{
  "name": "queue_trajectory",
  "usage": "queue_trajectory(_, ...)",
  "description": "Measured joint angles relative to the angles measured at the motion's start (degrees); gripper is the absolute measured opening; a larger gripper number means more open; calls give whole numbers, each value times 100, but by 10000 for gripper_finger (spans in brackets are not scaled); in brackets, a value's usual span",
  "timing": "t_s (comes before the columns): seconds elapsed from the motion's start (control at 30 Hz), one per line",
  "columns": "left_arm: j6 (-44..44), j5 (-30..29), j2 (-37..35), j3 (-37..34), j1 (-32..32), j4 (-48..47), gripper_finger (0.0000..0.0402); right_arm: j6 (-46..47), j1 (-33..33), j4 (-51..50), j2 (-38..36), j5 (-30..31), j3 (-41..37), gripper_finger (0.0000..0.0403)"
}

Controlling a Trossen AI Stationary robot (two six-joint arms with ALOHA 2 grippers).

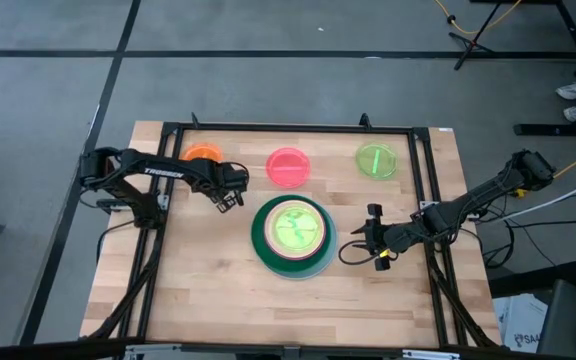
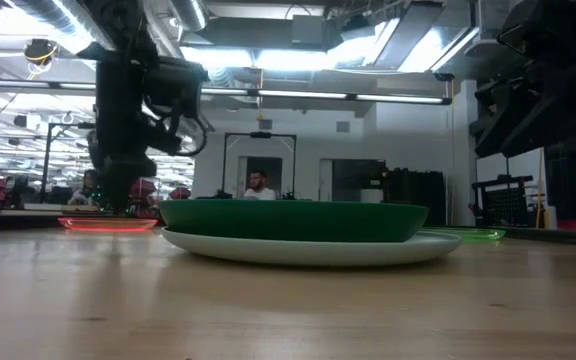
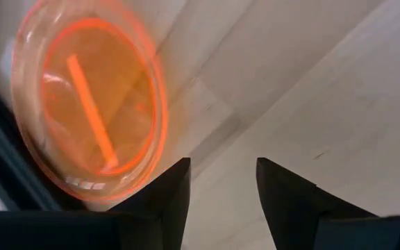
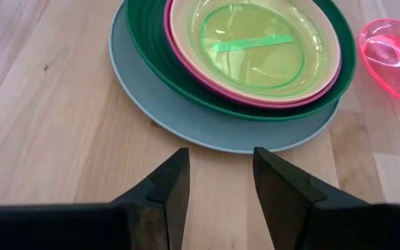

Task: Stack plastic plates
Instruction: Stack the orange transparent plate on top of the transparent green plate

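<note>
A stack of plastic plates rests flat on the table's middle: pale blue at the bottom, then dark green, magenta, peach, and a small neon green plate on top. Along the far edge lie a small orange plate, a pink one and a second neon green one. My left gripper hangs open above bare wood, between the orange plate and the stack. My right gripper stands open to the right of the stack, fingers pointing at it.
A black metal frame borders the wooden table top. Bare wood lies in front of the stack toward the near edge. In the low view a person shows far back in the room.
</note>
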Motion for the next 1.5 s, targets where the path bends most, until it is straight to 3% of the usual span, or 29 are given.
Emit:
queue_trajectory(0.4,51,251,-667,-459,395,273,158,0,0,-9,2,32,0,149)
queue_trajectory(0.67,139,159,-611,-496,555,389,158,0,-2,-5,2,38,0,149)
queue_trajectory(1.5,1179,-241,-633,-1578,1649,2510,158,-9,-2,13,4,38,0,149)
